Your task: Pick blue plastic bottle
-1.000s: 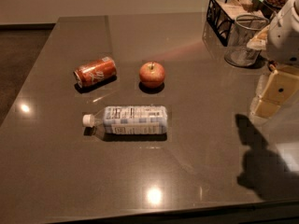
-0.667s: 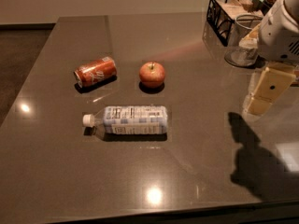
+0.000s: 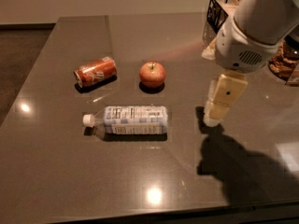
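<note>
The blue plastic bottle [image 3: 132, 120] lies on its side on the dark table [image 3: 60, 171], white cap pointing left, pale blue-and-white checked label facing up. My gripper [image 3: 216, 115] hangs from the white arm at the right, pointing down, its tip well above the table. It is to the right of the bottle's base, a short gap away, and touches nothing.
An orange-red soda can [image 3: 95, 72] lies on its side behind the bottle at the left. A red apple [image 3: 152, 74] stands behind the bottle. A black wire basket [image 3: 219, 10] and snack packets [image 3: 282, 64] are at the back right. The table's front edge runs close below.
My arm and gripper have moved left and nearer to the bottle, from the table's right edge toward its middle. The bottle, can and apple have not moved.
</note>
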Action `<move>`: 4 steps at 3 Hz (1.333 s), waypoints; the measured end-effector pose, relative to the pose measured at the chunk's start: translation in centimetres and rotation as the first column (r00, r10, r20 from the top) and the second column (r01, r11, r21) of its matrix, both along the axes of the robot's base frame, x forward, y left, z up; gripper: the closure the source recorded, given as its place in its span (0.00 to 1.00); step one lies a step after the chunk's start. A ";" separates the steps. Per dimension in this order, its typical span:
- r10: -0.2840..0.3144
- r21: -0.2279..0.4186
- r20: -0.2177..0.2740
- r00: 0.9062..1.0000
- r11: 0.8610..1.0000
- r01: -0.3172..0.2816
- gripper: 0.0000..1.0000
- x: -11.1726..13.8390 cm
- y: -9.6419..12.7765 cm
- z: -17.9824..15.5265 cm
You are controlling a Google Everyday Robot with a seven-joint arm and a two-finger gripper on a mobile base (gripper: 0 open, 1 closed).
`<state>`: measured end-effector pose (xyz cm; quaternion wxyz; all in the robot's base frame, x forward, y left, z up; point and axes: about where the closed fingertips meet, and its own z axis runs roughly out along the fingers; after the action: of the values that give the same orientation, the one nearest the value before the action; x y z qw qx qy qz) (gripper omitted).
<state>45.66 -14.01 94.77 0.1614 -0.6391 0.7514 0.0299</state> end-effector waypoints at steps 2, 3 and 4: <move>0.039 0.012 -0.025 0.999 0.999 -0.038 0.00 -0.4 6.9 -3.7; 0.038 -0.009 -0.056 0.998 0.999 -0.039 0.00 -0.1 10.0 -5.8; 0.048 -0.029 -0.087 0.995 0.998 -0.051 0.00 -0.5 12.6 -7.7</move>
<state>45.20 -1.40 87.11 0.1179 -0.6582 0.7419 0.0498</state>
